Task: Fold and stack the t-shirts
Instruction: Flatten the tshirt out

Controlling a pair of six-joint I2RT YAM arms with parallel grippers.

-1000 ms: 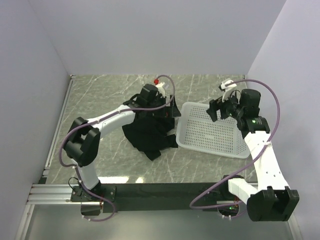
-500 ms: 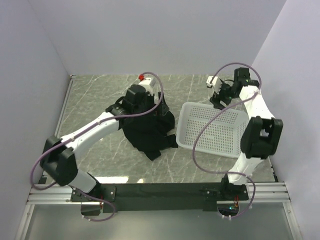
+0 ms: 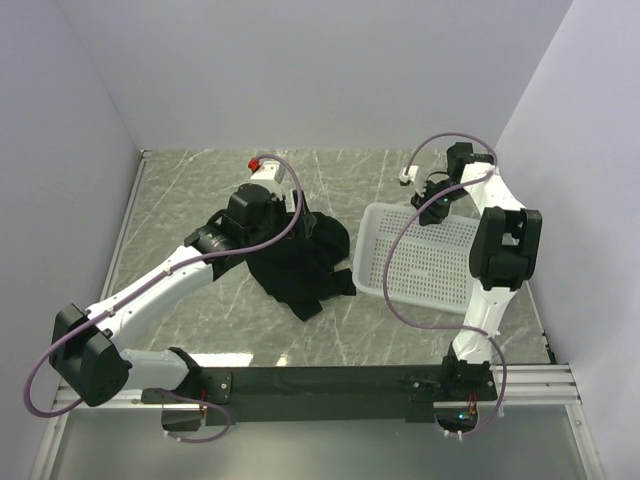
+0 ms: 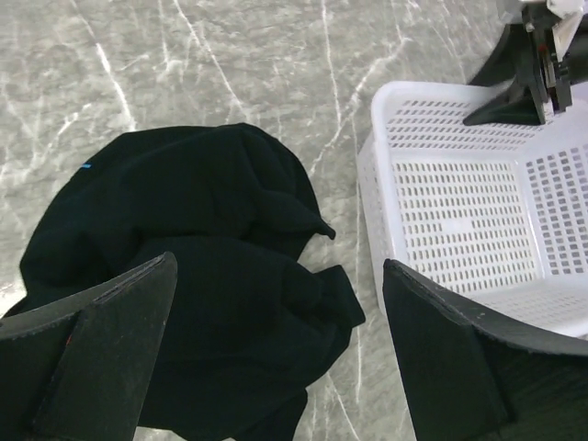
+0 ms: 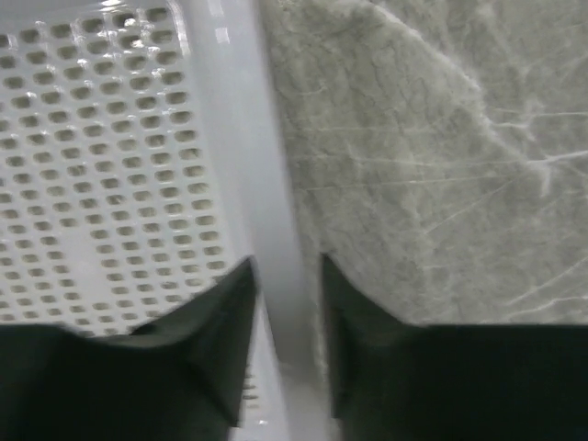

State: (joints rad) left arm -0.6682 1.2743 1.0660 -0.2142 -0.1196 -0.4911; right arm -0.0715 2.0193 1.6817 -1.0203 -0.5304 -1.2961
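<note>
Where the arms are bolted down, a black rail runs along the near edge of the grey-green marbled table. Mid-table, the t-shirts lie in one crumpled black heap, just beside a white perforated basket on their right. Over the heap hangs the left gripper, fingers spread wide. Farther back, the right gripper straddles the basket's far rim (whether it truly pinches it, I cannot tell). Plain pale walls enclose three sides.

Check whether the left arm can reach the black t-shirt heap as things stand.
Probably yes: the left fingers hang open right over the t-shirt heap, with nothing between them.
</note>
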